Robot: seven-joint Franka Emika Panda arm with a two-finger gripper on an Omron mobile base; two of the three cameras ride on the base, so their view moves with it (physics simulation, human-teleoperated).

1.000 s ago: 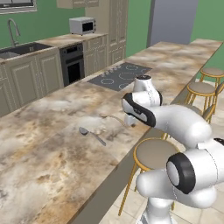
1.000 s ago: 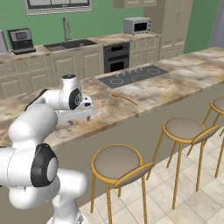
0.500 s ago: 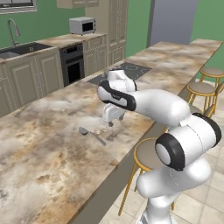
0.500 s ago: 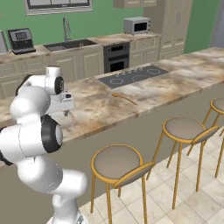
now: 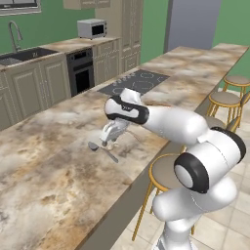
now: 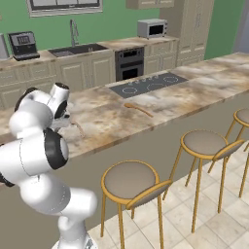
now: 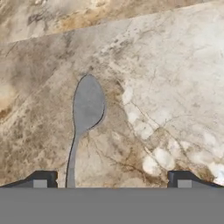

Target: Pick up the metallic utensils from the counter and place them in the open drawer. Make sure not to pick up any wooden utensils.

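Observation:
A grey metallic spoon (image 5: 94, 146) lies flat on the marbled counter (image 5: 53, 180), its handle running toward the counter's front edge. My gripper (image 5: 108, 142) hangs just above and beside the spoon, pointing down, open with nothing in it. In the hand view the spoon (image 7: 89, 103) sits left of centre, and its handle runs down close to the left fingertip (image 7: 41, 180) while the right one stands far off. A long wooden spoon (image 6: 138, 109) lies near the cooktop. A slim brownish piece (image 6: 78, 128) lies next to my arm. The open drawer is out of view.
The black cooktop (image 5: 135, 81) is set into the counter beyond my arm. Round stools (image 6: 131, 181) stand along the counter's front. A back counter carries a sink (image 6: 77, 49) and a microwave (image 5: 92, 28).
The arm has swung left across the counter and lowered, bringing the gripper from near the front edge to above the grey spoon. Its jaws stayed open.

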